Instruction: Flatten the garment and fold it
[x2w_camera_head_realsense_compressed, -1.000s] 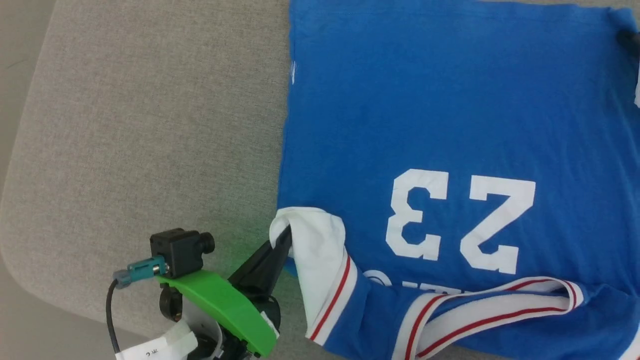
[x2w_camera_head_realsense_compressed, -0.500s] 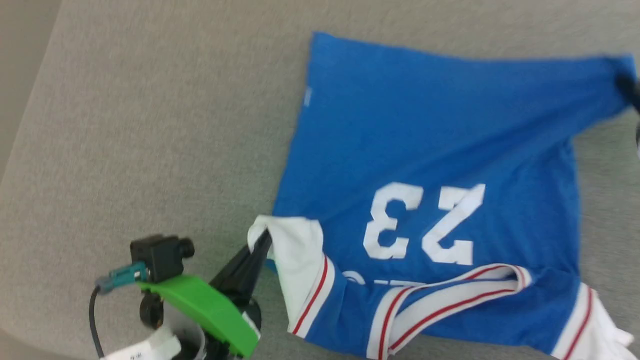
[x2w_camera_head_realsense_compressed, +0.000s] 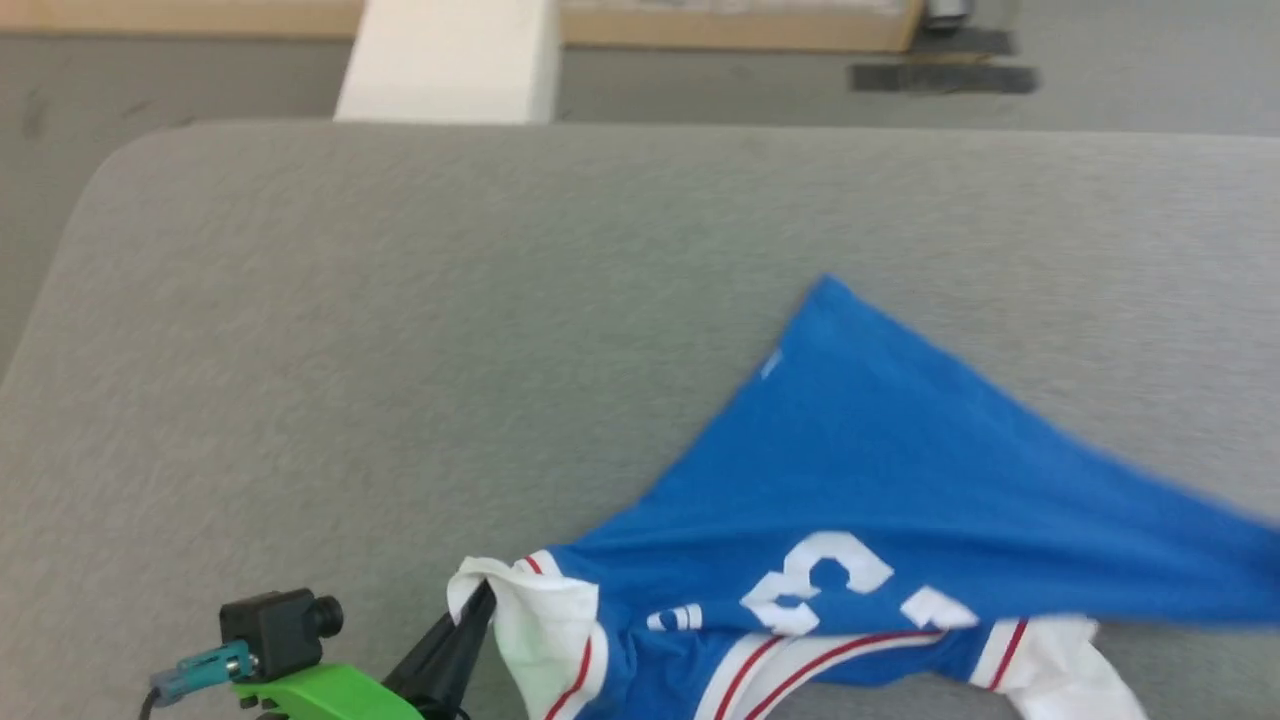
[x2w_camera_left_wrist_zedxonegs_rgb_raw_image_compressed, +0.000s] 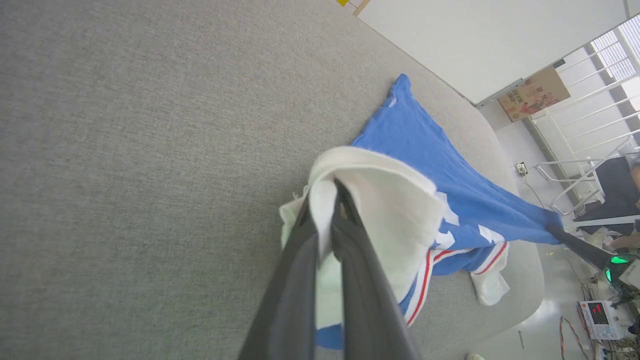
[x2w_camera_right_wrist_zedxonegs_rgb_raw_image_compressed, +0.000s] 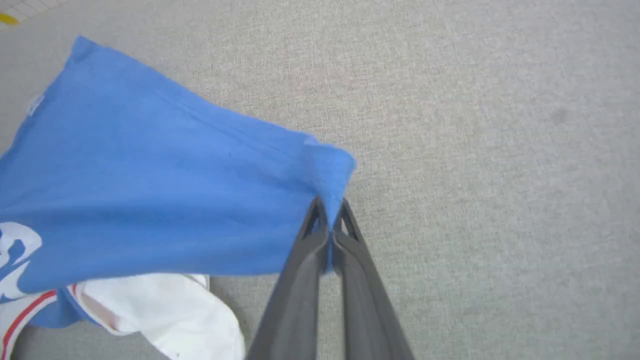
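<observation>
The garment (x2w_camera_head_realsense_compressed: 880, 470) is a royal-blue T-shirt with white sleeves and red stripes, lying partly lifted on the grey padded table (x2w_camera_head_realsense_compressed: 400, 330). My left gripper (x2w_camera_head_realsense_compressed: 485, 592) is shut on the white sleeve (x2w_camera_left_wrist_zedxonegs_rgb_raw_image_compressed: 385, 200) at the lower left of the head view; in the left wrist view the sleeve cloth is folded over its fingers (x2w_camera_left_wrist_zedxonegs_rgb_raw_image_compressed: 350, 260). My right gripper (x2w_camera_right_wrist_zedxonegs_rgb_raw_image_compressed: 330, 205) is shut on a blue hem corner (x2w_camera_right_wrist_zedxonegs_rgb_raw_image_compressed: 327, 170) and holds it above the table, so the blue panel is stretched taut. The far hem corner (x2w_camera_head_realsense_compressed: 828, 290) rests on the table.
Beyond the table's far edge stand a white block (x2w_camera_head_realsense_compressed: 450, 60) and a wooden board (x2w_camera_head_realsense_compressed: 740, 25) on the floor. In the left wrist view, a cardboard box (x2w_camera_left_wrist_zedxonegs_rgb_raw_image_compressed: 532, 92), white railings (x2w_camera_left_wrist_zedxonegs_rgb_raw_image_compressed: 585, 145) and equipment (x2w_camera_left_wrist_zedxonegs_rgb_raw_image_compressed: 600, 312) lie past the table's end.
The head camera has tilted up, so the table's far edge now shows. The shirt's right hem corner has been pulled up and toward me, gathering the flat blue panel into a taut triangle.
</observation>
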